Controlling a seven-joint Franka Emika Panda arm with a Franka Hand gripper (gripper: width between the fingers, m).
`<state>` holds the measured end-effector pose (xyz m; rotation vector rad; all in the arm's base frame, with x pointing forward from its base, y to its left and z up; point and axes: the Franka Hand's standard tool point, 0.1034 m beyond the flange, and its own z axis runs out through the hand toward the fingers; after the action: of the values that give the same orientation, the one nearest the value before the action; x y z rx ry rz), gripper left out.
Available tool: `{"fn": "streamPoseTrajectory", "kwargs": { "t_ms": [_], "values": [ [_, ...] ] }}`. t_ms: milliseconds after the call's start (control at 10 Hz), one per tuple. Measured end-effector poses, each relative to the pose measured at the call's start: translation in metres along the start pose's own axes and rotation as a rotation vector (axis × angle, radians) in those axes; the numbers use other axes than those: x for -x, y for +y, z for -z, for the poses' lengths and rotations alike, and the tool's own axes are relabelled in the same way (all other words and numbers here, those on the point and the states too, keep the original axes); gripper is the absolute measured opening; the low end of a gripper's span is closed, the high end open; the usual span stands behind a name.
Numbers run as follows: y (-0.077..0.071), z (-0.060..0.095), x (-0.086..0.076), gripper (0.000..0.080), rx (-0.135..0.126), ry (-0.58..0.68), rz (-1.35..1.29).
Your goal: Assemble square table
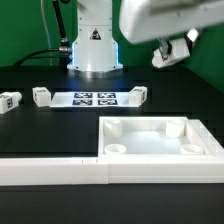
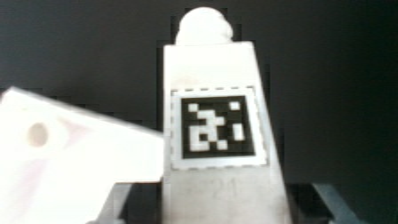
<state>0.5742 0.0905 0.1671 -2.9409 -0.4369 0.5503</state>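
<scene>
White block leg (image 2: 217, 112), black-and-white tag (image 2: 215, 127)

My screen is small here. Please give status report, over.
Claw shut on one leg, in the air. Tabletop: no legs fitted. Three legs lie near marker board; nothing blocks tabletop.

Warning triangle (image 1: 95, 35) on arm base (image 1: 95, 58); square tag (image 2: 217, 123) on leg (image 2: 214, 62)

White tabletop (image 1: 150, 141) flat, rim up, one tagged leg (image 2: 214, 120) held aloft
</scene>
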Motion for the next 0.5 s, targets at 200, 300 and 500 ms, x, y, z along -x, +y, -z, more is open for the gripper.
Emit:
{"fn": "streamPoseTrajectory", "kwargs": {
  "t_ms": [200, 300, 500],
  "values": [
    [0.0042, 0.0002, -0.0083, 0.0294, 0.034, 0.147, -0.005],
    [0.0068, 0.0019, -0.0099, 0.0294, 0.051, 0.219, -0.007],
    [0.0116, 0.002, -0.0149, 0.0294, 0.08, 0.367, -0.012]
  ]
}}
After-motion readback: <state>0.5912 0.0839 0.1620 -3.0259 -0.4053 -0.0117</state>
